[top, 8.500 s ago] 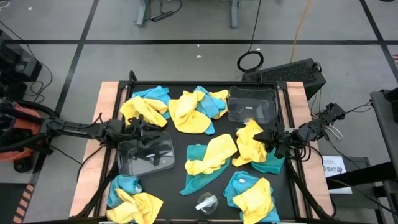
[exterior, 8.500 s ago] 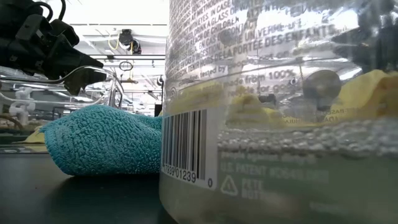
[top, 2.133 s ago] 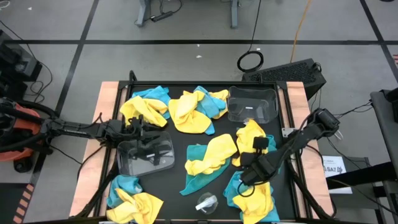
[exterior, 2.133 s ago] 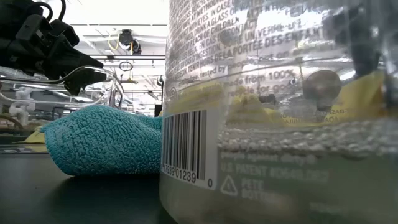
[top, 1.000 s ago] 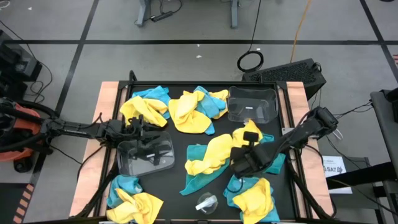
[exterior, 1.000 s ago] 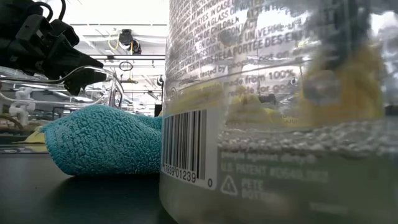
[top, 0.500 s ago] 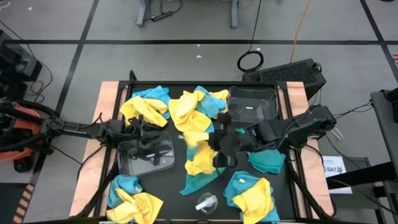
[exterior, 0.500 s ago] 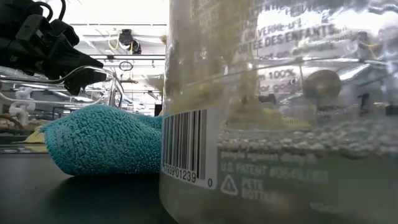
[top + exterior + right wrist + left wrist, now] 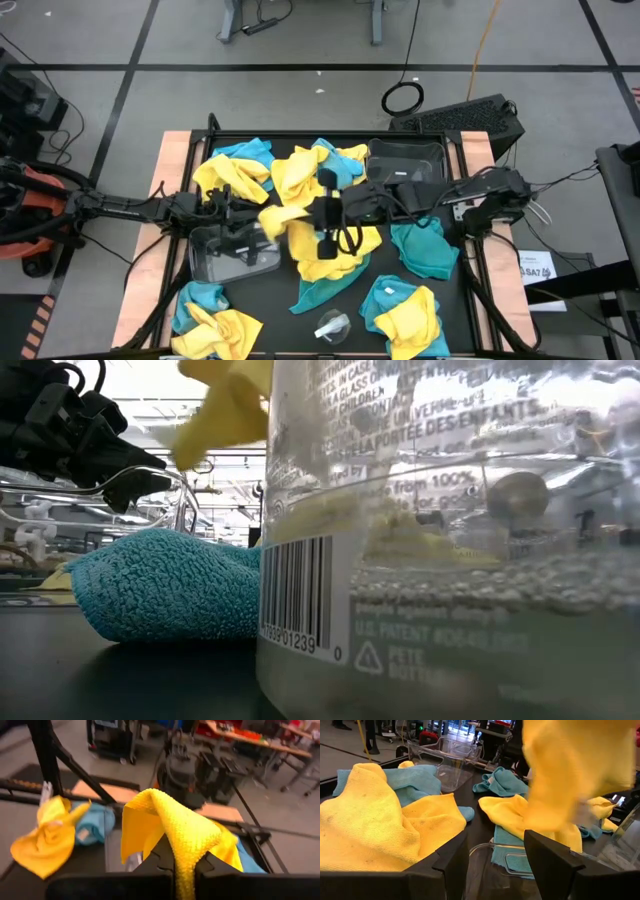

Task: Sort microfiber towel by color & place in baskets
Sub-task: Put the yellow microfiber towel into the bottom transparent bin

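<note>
From above, my right jaws reach across the middle of the table, clamped on a yellow towel that trails toward the near basket, where my left jaws wait, spread apart over its rim. The far basket sits well apart. At table level the towel dangles high — long axis roughly vertical, loose end down. Past my left fingers it hangs blurred over the basket. My right wrist shows it pinched at a fold. I judge the drooping tail could snag the rim or drape outside.
</note>
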`<action>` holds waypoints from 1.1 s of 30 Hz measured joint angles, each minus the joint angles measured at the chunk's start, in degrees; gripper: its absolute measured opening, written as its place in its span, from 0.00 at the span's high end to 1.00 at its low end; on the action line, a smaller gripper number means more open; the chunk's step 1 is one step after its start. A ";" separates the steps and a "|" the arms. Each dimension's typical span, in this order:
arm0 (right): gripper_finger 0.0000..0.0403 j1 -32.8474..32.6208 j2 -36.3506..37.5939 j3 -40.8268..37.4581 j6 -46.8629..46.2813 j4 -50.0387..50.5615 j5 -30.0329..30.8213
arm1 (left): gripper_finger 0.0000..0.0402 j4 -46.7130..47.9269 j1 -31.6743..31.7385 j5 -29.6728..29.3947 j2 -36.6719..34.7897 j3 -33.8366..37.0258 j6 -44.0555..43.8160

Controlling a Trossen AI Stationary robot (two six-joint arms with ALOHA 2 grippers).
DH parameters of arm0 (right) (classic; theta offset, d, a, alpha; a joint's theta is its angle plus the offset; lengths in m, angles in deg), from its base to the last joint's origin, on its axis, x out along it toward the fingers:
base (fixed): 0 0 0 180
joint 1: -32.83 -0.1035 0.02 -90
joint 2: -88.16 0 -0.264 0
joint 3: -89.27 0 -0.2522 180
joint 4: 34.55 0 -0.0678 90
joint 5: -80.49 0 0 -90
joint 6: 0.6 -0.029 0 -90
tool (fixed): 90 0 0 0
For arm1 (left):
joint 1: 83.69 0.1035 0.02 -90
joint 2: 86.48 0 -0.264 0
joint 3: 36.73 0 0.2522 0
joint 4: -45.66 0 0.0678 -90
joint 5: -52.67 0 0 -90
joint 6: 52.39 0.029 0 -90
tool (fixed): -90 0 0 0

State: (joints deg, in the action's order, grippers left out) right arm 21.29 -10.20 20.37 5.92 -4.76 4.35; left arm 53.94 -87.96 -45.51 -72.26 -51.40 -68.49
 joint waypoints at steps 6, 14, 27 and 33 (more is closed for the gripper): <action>1.00 0.38 -2.96 0.00 2.23 -8.79 -2.64 | 0.51 0.01 0.00 0.02 0.00 0.01 0.00; 1.00 0.34 -7.56 -0.02 4.81 -21.50 -5.26 | 0.51 0.02 0.01 0.02 0.00 0.01 -0.01; 1.00 0.58 -16.03 0.00 6.22 -32.54 -5.23 | 0.51 0.02 0.02 0.02 0.00 0.00 -0.02; 1.00 0.58 -19.67 -0.02 6.17 -32.50 -5.16 | 0.51 0.00 0.00 0.01 0.00 0.01 0.00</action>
State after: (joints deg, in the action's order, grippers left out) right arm 21.87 -29.88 20.35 12.09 -37.25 -0.81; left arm 53.95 -87.96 -45.50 -72.26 -51.39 -68.49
